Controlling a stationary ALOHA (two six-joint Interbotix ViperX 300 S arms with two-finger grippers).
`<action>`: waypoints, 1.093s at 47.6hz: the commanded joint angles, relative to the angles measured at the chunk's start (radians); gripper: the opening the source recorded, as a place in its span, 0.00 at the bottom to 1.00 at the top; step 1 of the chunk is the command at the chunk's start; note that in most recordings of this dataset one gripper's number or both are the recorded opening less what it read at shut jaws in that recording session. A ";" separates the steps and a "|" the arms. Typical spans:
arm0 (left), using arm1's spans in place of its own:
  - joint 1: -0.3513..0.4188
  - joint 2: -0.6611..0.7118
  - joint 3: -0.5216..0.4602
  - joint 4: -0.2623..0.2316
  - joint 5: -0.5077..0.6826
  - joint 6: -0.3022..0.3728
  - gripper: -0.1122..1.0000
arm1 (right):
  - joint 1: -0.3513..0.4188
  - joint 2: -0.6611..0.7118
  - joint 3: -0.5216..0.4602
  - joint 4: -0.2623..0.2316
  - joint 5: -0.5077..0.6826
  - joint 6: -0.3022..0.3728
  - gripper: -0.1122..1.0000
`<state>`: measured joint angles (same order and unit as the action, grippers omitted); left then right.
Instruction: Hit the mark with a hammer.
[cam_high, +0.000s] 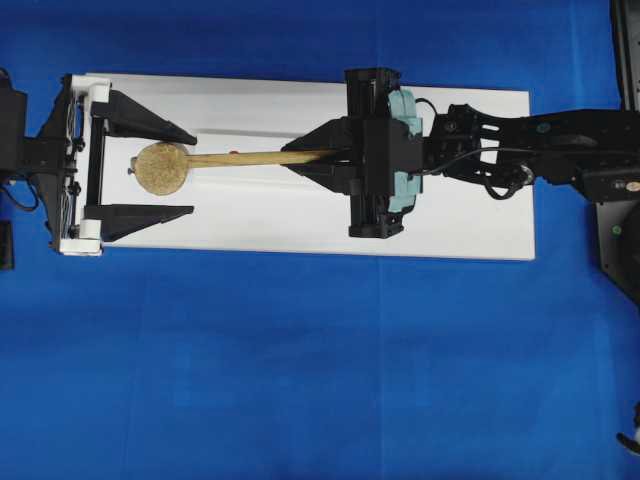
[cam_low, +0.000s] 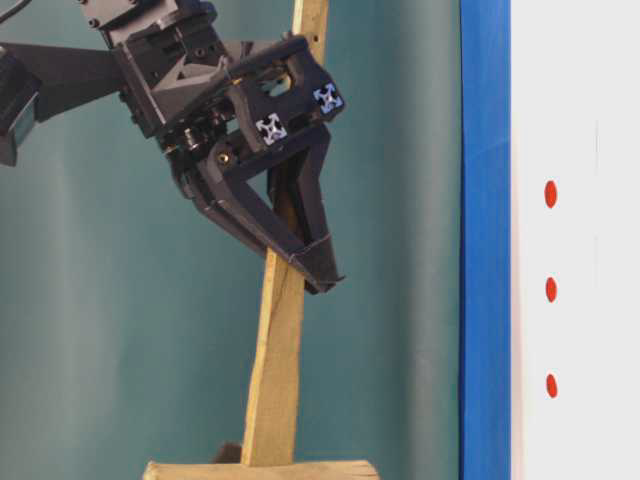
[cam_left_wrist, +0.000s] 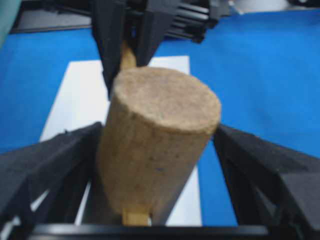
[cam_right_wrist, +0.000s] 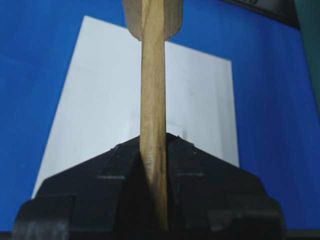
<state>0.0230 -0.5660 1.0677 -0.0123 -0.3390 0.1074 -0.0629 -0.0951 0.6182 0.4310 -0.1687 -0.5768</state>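
The hammer (cam_high: 162, 168) is a light wooden mallet. Its round head hangs over the left part of the white board (cam_high: 450, 220) and its flat handle (cam_high: 270, 157) runs to the right. My right gripper (cam_high: 322, 158) is shut on the handle's middle, also seen in the right wrist view (cam_right_wrist: 154, 142) and the table-level view (cam_low: 312, 262). My left gripper (cam_high: 193, 172) is open, one finger on each side of the head (cam_left_wrist: 160, 150), with small gaps. Three red marks (cam_low: 550, 289) lie in a row on the board; one mark (cam_high: 232, 153) shows just beside the handle.
The board lies on a blue cloth (cam_high: 300, 380). Its left edge sits under the left gripper's base. The right arm (cam_high: 520, 150) reaches in over the board's right end.
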 joint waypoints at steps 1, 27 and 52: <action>0.009 -0.035 0.003 -0.002 0.006 0.003 0.86 | -0.002 -0.035 -0.011 0.003 0.008 0.014 0.11; 0.018 -0.486 0.138 -0.002 0.373 0.002 0.86 | -0.002 -0.140 0.103 0.005 0.075 0.129 0.11; 0.018 -0.560 0.170 0.000 0.436 0.002 0.86 | -0.051 -0.141 0.109 0.005 0.052 0.147 0.11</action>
<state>0.0399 -1.1351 1.2487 -0.0138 0.1012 0.1089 -0.0844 -0.2102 0.7409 0.4326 -0.0844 -0.4326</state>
